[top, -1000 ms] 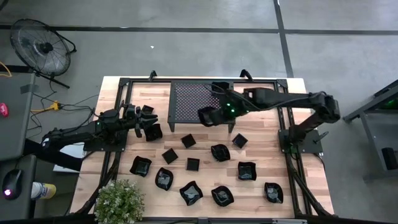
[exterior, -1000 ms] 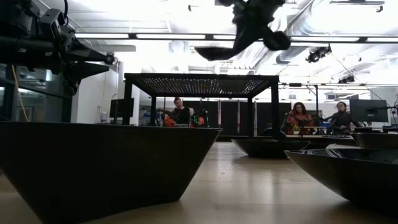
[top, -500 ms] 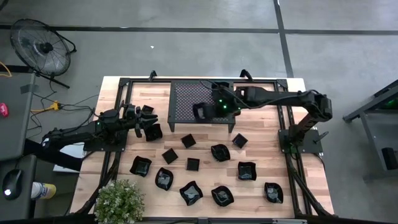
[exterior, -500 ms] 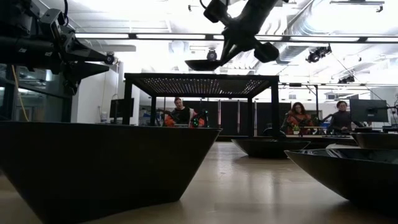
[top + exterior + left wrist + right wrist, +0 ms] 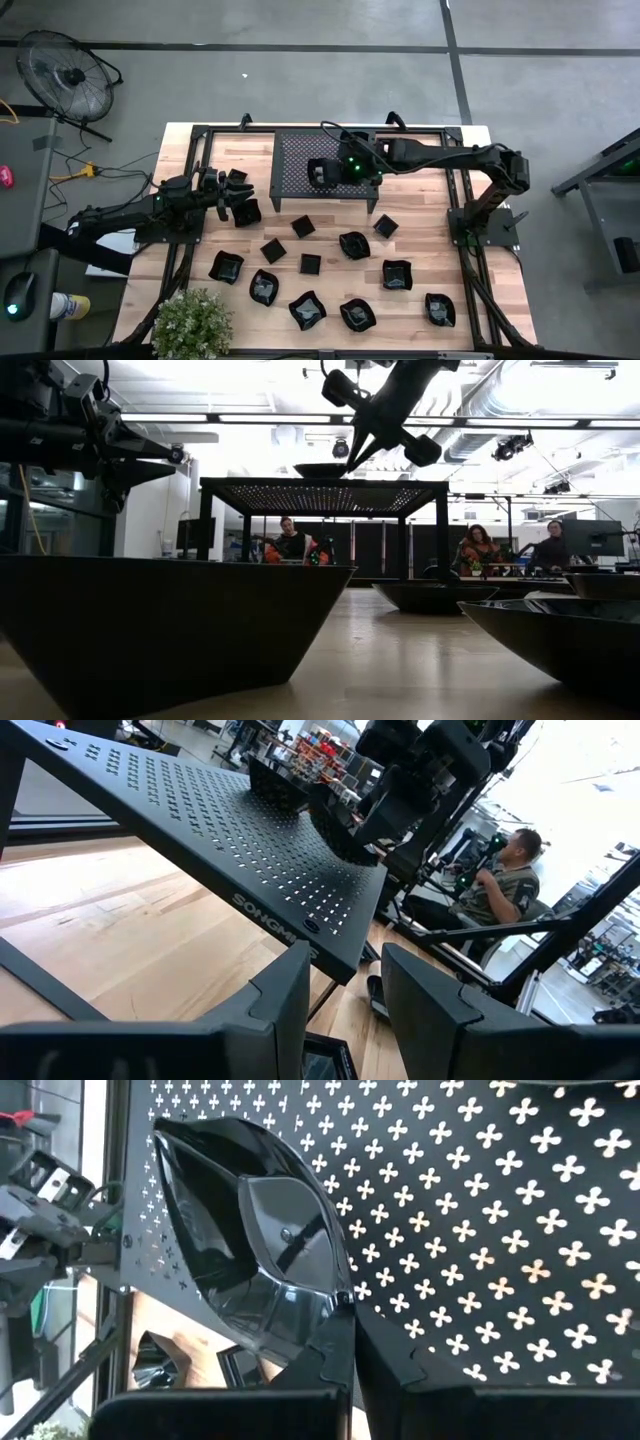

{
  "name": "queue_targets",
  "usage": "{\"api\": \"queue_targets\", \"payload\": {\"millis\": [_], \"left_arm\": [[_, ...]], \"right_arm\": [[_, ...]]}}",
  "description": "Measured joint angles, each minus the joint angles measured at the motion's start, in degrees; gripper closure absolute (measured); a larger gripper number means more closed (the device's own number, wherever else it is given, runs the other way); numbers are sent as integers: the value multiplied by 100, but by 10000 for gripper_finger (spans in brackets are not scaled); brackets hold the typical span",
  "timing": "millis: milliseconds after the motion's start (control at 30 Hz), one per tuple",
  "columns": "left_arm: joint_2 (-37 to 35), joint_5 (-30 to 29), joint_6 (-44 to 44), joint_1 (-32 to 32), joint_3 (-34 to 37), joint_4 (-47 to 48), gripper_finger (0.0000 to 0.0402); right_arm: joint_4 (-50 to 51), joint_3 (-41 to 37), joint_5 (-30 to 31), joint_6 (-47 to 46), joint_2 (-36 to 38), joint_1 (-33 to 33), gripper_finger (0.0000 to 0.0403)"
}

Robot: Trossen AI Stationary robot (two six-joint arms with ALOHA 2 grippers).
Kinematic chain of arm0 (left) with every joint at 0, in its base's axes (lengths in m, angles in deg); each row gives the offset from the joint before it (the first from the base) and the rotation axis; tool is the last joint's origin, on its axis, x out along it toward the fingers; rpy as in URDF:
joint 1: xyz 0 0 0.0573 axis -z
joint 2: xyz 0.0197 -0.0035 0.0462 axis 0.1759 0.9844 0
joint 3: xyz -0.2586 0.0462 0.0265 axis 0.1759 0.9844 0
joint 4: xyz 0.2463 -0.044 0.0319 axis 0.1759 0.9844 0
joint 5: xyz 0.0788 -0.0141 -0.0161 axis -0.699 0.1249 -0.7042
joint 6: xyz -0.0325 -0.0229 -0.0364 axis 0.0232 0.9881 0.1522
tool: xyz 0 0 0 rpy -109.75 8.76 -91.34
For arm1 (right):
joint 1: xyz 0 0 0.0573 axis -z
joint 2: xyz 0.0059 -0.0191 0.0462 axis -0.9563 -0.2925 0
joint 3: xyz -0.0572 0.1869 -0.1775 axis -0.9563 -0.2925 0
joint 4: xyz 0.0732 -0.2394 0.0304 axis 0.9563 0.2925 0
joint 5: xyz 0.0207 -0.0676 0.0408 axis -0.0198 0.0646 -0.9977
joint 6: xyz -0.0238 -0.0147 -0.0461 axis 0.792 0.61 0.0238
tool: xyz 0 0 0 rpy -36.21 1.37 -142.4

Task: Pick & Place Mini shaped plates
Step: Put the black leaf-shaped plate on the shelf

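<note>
We are in the placing step. Our right end effector (image 5: 322,173) pinches one mini plate (image 5: 262,1255) by its rim and holds it over the middle of the perforated rack (image 5: 300,150). In the low view the plate (image 5: 322,469) hangs just above the rack top (image 5: 322,483), almost level; we cannot tell if it touches the surface already. In the right wrist view the fingers are pressed on the plate wall, and the rack's cross-shaped holes show close behind it.

Our left end effector (image 5: 228,186) waits over the left side of the bench (image 5: 420,240), near a square plate (image 5: 246,213). In the left wrist view its fingers (image 5: 283,1005) stand apart with nothing between them.

One other mini plate is already on the rack; the rest are on the bench in front of the rack, about a dozen, in loose rows. We judge that most of the task is not yet done.

For the next move we think the right arm must lower the plate a little more until it sits flat on the rack, then spread the fingers and lift straight up, so the plate does not slide. The glossy rim may stick to a finger, so the release should be slow.
</note>
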Motion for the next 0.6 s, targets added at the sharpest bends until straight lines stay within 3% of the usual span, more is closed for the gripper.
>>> {"api": "queue_targets", "payload": {"millis": [600], "left_arm": [[-1,-1,1,0,1,0,277]], "right_arm": [[-170,0,-227,-28,-221,142,399]]}}
